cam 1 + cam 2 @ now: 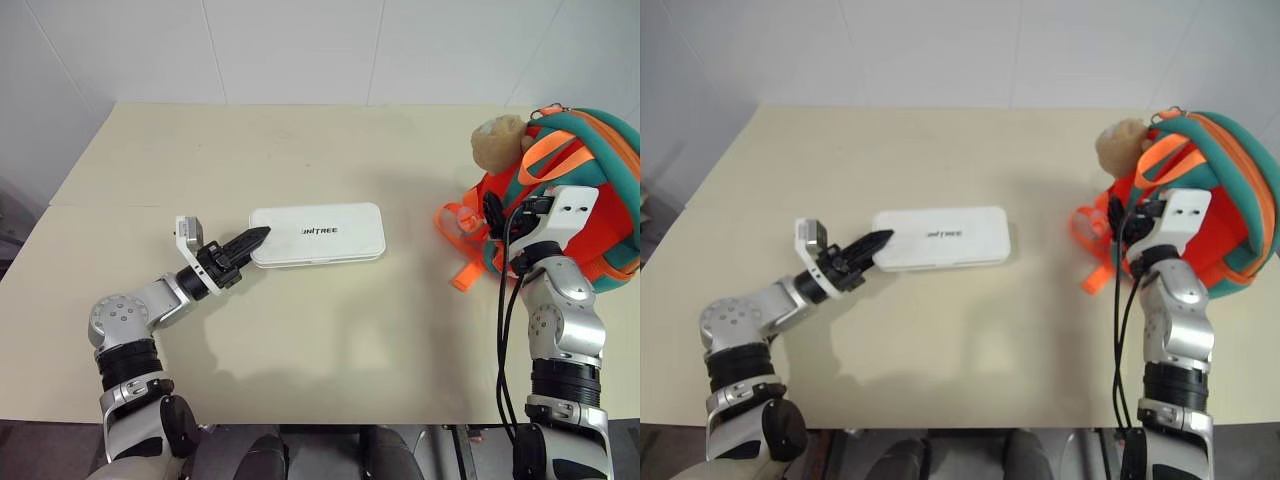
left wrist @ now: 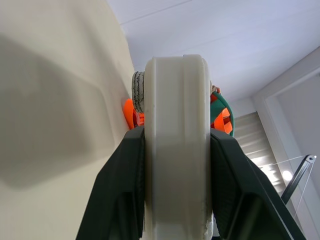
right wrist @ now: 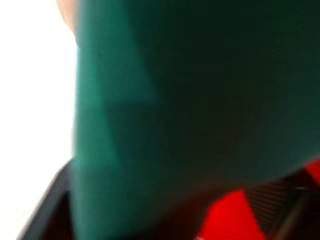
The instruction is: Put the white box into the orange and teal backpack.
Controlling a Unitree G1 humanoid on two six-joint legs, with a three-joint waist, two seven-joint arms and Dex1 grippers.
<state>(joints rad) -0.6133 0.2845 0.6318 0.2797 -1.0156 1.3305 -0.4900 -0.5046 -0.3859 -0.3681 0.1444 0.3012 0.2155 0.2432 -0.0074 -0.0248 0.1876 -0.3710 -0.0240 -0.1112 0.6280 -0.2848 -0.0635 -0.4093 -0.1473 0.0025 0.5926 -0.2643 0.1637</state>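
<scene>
The white box [image 1: 318, 235] is held level just above the table's middle, its "UNITREE" lettering facing up. My left gripper [image 1: 255, 238] is shut on the box's left end; in the left wrist view the black fingers [image 2: 122, 190] press both sides of the box [image 2: 176, 150]. The orange and teal backpack [image 1: 600, 170] stands at the table's right edge. My right gripper [image 1: 497, 213] is pushed against the backpack's left side, under a teal band [image 3: 175, 100] that lies right in front of the right wrist camera.
A tan plush toy [image 1: 498, 142] sits on the backpack's upper left. Orange webbing loops [image 1: 462, 225] trail onto the beige table [image 1: 330, 340] between box and backpack. A white wall runs behind the table's far edge.
</scene>
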